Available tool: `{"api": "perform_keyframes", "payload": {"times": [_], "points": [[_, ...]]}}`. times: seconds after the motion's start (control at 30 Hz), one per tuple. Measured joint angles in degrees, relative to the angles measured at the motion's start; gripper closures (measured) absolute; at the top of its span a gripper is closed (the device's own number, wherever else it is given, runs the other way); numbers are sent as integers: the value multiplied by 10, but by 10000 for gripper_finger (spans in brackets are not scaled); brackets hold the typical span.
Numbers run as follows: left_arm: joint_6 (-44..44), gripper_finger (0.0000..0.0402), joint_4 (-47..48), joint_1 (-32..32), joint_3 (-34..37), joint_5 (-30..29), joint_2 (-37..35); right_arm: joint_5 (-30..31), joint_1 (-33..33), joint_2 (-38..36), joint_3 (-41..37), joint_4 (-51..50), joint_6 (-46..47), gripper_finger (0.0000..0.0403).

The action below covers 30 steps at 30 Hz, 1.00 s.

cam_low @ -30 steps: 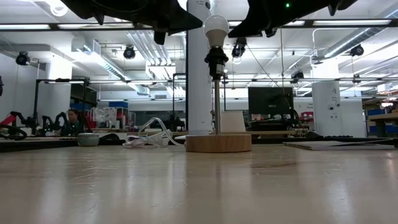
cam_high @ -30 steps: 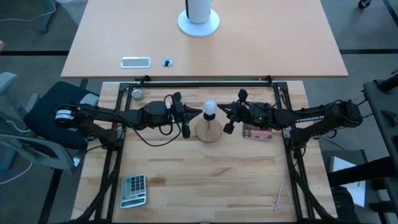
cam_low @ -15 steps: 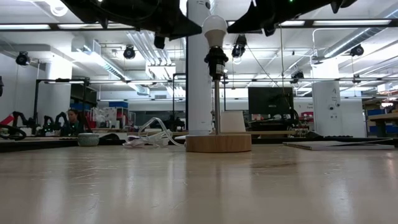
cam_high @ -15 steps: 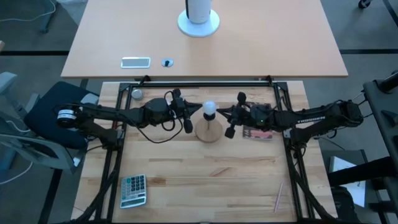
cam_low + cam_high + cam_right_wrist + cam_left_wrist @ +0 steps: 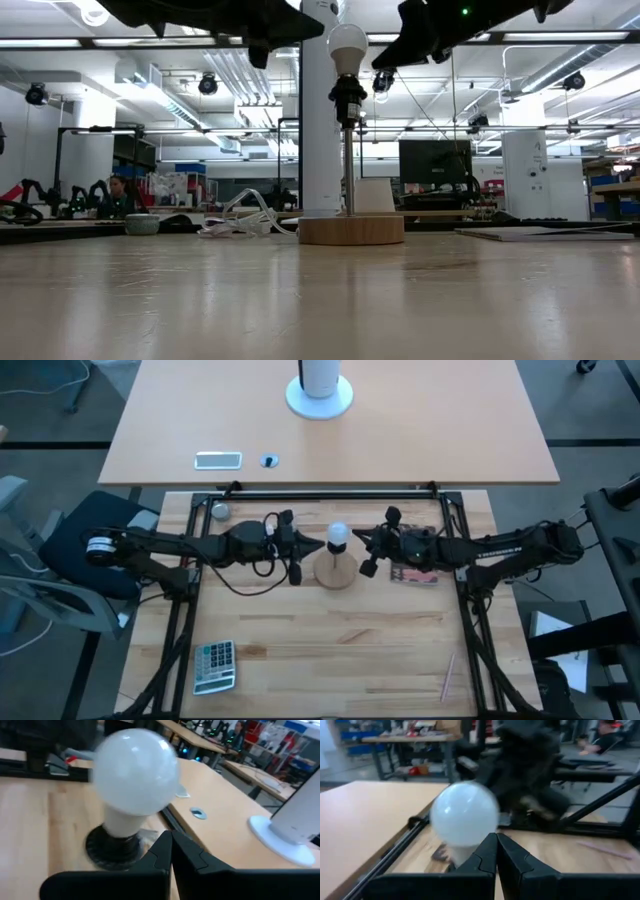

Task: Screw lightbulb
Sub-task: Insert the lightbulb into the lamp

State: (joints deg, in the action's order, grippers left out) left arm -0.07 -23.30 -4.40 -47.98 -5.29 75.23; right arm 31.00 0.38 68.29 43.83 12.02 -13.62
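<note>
The white frosted lightbulb [image 5: 338, 536] stands upright with its base in the black socket [image 5: 347, 96] on the thin post of the round wooden disc stand [image 5: 336, 571], mid-table. It also shows in the low view [image 5: 347, 45], the left wrist view [image 5: 464, 814] and the right wrist view [image 5: 136, 770]. My left gripper [image 5: 320, 544] is shut just left of the bulb, at bulb height. My right gripper [image 5: 358, 538] is shut just right of it. In the low view a small gap shows on each side of the bulb.
A calculator [image 5: 213, 665] lies near left and a thin stick [image 5: 448, 675] near right. A small grey tub stands far left, and a flat packet [image 5: 413, 573] lies under my right arm. Black frame rails [image 5: 320, 489] border the board.
My left gripper has hardly moved and is still just left of the bulb. My right gripper has dipped slightly beside the bulb. Both stay shut. The bulb stands in the socket as before.
</note>
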Motion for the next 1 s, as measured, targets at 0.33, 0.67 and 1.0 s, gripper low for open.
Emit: {"api": "perform_keyframes", "payload": {"times": [0.33, 0.67, 1.0], "points": [[10, 401, -31, -13, 0, -17, 18, -71, -10, 0, 0, 34, -18, 401], [19, 401, -24, -27, 0, -38, 18, -72, 12, 0, 0, 31, 6, 401], [-2, 401, 24, -20, 0, -26, 1, -5, 24, -1, 0, -8, 27, 401]]}}
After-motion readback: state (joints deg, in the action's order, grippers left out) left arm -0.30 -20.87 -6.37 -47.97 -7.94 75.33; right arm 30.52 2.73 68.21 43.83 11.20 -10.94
